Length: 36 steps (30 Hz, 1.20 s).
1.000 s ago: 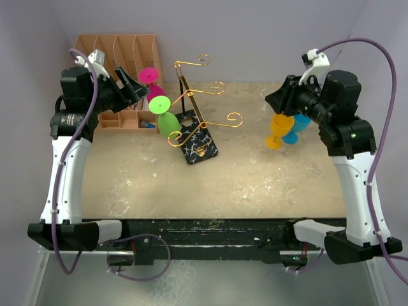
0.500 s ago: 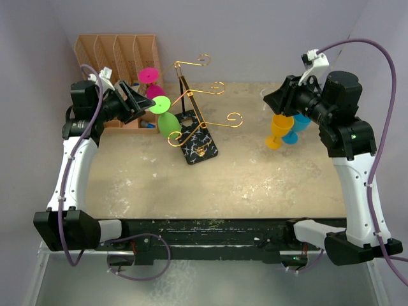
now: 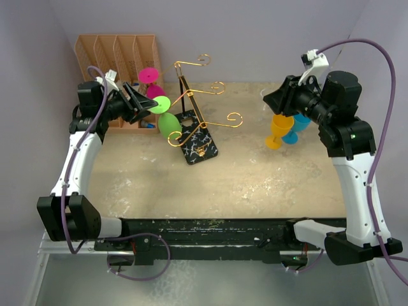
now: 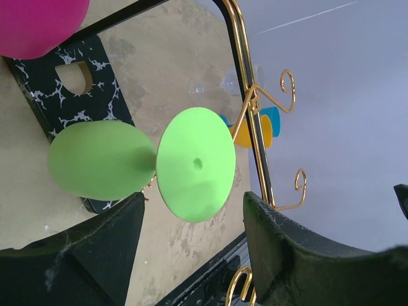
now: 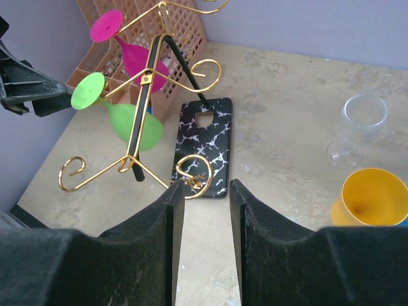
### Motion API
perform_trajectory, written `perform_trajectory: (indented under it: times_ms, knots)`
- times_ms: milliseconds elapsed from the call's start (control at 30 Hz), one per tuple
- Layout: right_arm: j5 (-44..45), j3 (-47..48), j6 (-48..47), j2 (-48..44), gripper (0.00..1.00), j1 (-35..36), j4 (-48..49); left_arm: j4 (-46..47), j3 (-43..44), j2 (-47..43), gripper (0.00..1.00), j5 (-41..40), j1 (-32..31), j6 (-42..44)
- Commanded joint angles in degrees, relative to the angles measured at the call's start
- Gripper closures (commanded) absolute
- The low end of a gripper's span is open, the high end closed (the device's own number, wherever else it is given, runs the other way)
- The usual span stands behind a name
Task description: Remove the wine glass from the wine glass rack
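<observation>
The green wine glass [image 3: 167,121] was seen hung on the wine glass rack [image 3: 200,145]. Its stem was caught between the gold wires and its bowl was turned down toward the black marbled base. Its round foot [image 4: 196,164] rested on the wires on the side facing the left arm, which is probably why that side was approached. The left tool [image 4: 193,210] was spread wide and held nothing. In the left wrist view one finger lay on each side of the foot, just short of it, with no contact visible. It could be judged that the foot or the stem behind it was being lined up for a grip. After that, the glass would have to be slid along the wire toward a free scroll end rather than pulled straight off.

A pink wine glass [image 5: 137,60] was hung on the same rack just beside the green one, nearer the orange slotted organiser [image 3: 118,51]. It could be knocked if the approach were made carelessly.

The right tool [image 5: 204,188] was held high over the far right of the surface [image 3: 255,178], parted by a modest gap and empty, well apart from the rack. Beneath it stood a yellow glass [image 3: 278,131], a blue glass [image 3: 296,131] and a clear glass [image 5: 357,127], upright on the surface.
</observation>
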Motion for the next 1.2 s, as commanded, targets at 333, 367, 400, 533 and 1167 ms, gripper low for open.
perform_trajectory:
  times_ms: [333, 367, 400, 533, 1167]
  knots:
    - [-1.2, -0.2, 0.4, -1.0, 0.64, 0.3, 2.9, 9.2, -0.3, 2.8, 0.69, 3.8, 0.4, -4.3]
    - [-1.2, -0.2, 0.5, -1.0, 0.64, 0.3, 2.8, 8.8, 0.0, 2.7, 0.73, 3.7, 0.4, -4.1]
    - [-1.2, -0.2, 0.5, -1.0, 0.64, 0.2, 3.0, 8.5, 0.2, 2.5, 0.76, 3.7, 0.4, -4.0]
    - [-1.2, -0.2, 0.4, -1.0, 0.64, 0.3, 3.0, 8.3, 0.2, 1.9, 0.87, 4.2, 0.9, -4.5]
    - [-0.7, -0.9, 0.8, -2.2, 0.64, 0.3, 4.3, 32.5, -8.0, 1.8, 1.0, 12.0, 1.3, -25.3]
